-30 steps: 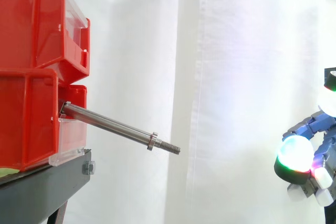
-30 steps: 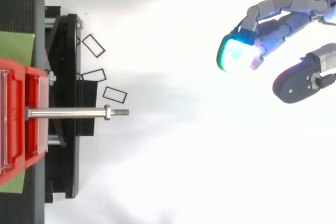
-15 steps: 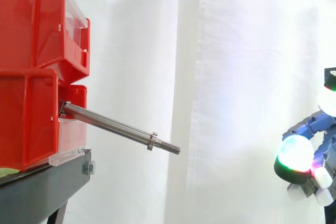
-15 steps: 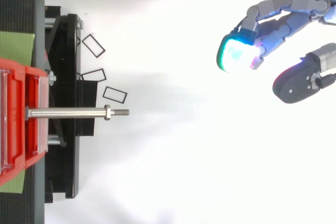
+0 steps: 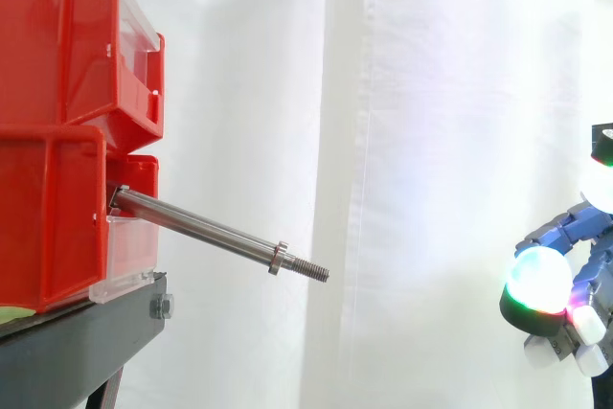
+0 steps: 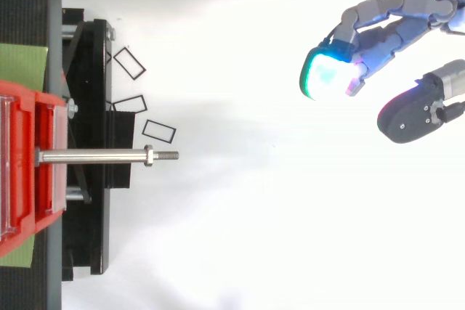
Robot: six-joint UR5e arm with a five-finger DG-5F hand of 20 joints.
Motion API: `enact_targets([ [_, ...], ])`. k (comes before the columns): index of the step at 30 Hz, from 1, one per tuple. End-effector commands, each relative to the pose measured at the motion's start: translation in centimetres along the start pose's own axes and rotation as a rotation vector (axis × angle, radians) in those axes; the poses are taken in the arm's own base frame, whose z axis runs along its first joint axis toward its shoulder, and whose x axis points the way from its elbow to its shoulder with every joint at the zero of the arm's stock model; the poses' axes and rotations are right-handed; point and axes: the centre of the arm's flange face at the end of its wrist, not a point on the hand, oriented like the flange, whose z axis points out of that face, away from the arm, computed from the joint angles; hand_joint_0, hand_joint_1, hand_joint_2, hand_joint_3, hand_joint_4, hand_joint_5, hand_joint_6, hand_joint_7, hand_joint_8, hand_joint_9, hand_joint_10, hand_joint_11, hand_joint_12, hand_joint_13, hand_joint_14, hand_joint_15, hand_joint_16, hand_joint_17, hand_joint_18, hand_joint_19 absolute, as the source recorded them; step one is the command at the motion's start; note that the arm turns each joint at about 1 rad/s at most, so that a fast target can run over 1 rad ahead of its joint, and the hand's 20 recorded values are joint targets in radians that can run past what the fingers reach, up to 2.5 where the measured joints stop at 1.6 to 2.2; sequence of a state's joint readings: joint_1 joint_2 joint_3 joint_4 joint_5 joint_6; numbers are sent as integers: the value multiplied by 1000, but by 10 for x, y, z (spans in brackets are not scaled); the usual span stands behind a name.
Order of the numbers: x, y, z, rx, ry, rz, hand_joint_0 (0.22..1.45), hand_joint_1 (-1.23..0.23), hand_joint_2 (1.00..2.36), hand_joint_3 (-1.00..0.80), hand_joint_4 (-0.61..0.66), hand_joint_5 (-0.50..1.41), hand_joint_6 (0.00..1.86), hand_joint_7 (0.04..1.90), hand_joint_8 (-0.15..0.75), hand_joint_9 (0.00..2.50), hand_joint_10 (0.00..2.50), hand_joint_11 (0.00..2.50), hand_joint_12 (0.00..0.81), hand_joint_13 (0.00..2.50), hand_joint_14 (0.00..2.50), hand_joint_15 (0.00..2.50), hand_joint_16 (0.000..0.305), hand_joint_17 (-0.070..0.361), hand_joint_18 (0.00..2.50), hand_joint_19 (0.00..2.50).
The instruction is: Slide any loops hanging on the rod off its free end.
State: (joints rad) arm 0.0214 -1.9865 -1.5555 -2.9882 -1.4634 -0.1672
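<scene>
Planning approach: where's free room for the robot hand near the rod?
Free: the whole gap between the rod tip and the robot hand; also above the rod. Crowded: its base, at the red bins and black stand.

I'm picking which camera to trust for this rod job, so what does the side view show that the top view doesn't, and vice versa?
Side view: the rod slopes down toward its threaded free end, and two red bins sit stacked on the black stand. Top view: black rectangle outlines lie beside the stand, and the hand has its thumb spread apart from its fingers. Both: a bare rod with a collar near its tip, and the open hand well off the free end, holding nothing.
</scene>
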Motion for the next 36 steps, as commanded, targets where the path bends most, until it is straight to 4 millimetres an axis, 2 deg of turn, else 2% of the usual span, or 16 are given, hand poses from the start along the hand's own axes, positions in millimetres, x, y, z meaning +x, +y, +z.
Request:
enact_targets([
  [1, 0, -1, 0, 1, 0, -2, 578, -595, 1002, -477, 257, -170, 503, 926, 248, 688, 6, 207, 210, 363, 0, 0, 34, 78, 416, 323],
  [23, 0, 0, 0, 0, 0, -1, 576, -594, 1002, -477, 247, -176, 503, 905, 246, 645, 5, 179, 263, 388, 0, 0, 37, 84, 445, 354],
  [36, 0, 0, 0, 0, 0, 0, 576, -591, 1002, -478, 250, -178, 503, 896, 249, 636, 4, 157, 267, 426, 0, 6, 37, 84, 462, 351],
])
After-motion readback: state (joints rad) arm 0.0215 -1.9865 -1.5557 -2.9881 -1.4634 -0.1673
